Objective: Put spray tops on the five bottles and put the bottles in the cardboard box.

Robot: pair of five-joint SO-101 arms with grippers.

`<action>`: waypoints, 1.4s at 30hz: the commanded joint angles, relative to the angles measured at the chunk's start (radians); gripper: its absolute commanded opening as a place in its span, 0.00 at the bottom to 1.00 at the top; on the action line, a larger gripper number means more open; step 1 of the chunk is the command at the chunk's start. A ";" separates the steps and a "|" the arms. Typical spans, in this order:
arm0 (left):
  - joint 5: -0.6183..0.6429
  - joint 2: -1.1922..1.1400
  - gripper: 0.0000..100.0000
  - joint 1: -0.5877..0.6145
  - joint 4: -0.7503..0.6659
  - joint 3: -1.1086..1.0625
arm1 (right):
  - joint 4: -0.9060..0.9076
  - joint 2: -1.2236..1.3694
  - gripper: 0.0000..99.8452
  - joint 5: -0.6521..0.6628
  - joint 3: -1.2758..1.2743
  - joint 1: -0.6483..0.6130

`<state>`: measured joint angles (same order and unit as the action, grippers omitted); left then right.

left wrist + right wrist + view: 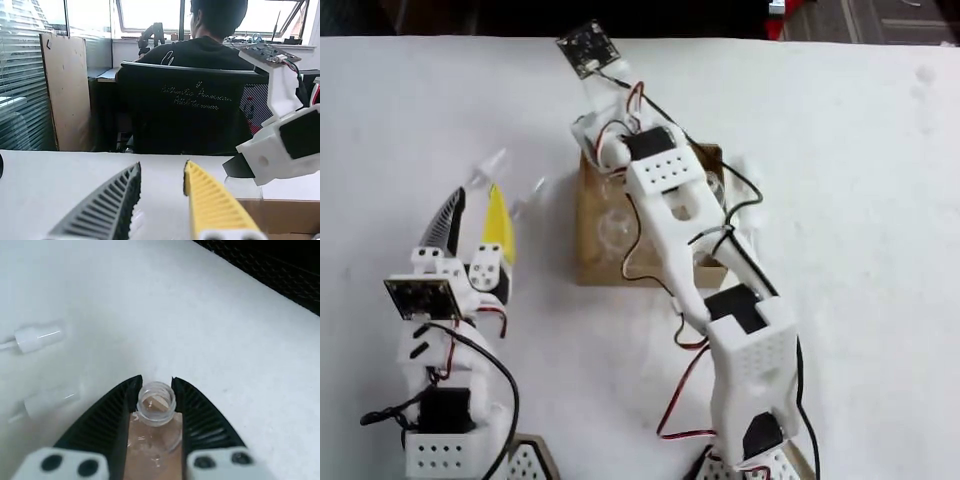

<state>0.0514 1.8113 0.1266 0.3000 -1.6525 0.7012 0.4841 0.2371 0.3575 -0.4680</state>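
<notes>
The right gripper point(156, 382) is pinching a clear bottle point(156, 405) by its neck. One black finger sits on each side, just under the rim. Holding it by the neck keeps the bottle standing straight up with its mouth on top. The mouth is open and has no spray top on it. I think it is held this way so a top can go on.

The bottle is over the cardboard box point(590, 250), at the side of the box farthest from the arms' bases. Brown card shows right under it. I cannot tell if the bottle is standing in the box or hanging just above it. More clear round shapes sit in the box, and they may be other bottles.

Two white spray tops point(37, 337) lie flat on the table beside the box. They are apart from each other and nothing is touching them.

The left gripper point(477, 192) is also beside the box, on the same side as the spray tops. Its black finger and yellow finger are spread apart, with nothing between them. It points toward the tops. I think it is open so it can take one, because the bottle needs its top first.
</notes>
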 commanded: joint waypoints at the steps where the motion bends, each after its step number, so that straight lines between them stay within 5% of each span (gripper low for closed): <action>1: 0.005 0.012 0.13 -0.016 -0.025 0.008 | -0.005 -0.048 0.02 -0.012 -0.002 -0.007; 42: 0.005 0.012 0.13 -0.016 -0.025 0.008 | 0.027 -0.039 0.02 -0.012 -0.003 -0.012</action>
<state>0.0514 1.8113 0.1266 0.3000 -1.6525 0.7012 0.4826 0.2355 0.3560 -0.4757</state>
